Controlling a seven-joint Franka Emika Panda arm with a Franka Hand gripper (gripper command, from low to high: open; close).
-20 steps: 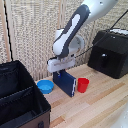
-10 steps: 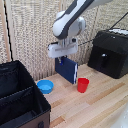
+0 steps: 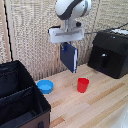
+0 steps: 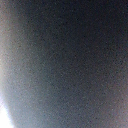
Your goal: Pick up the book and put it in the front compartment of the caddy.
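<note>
**Book lifted clear of the table**

The caddy [image 3: 20,95] is sitting well apart from the book, cut off by the frame edge, its front compartment [image 3: 22,107] only partly showing. The book [image 3: 69,57], down by the red cup [image 3: 83,85] a second ago, is now hanging tilted in the air above and beside that cup. The gripper [image 3: 66,46] is pinching the book's top edge. The wrist view is showing only a dark blur.
</note>
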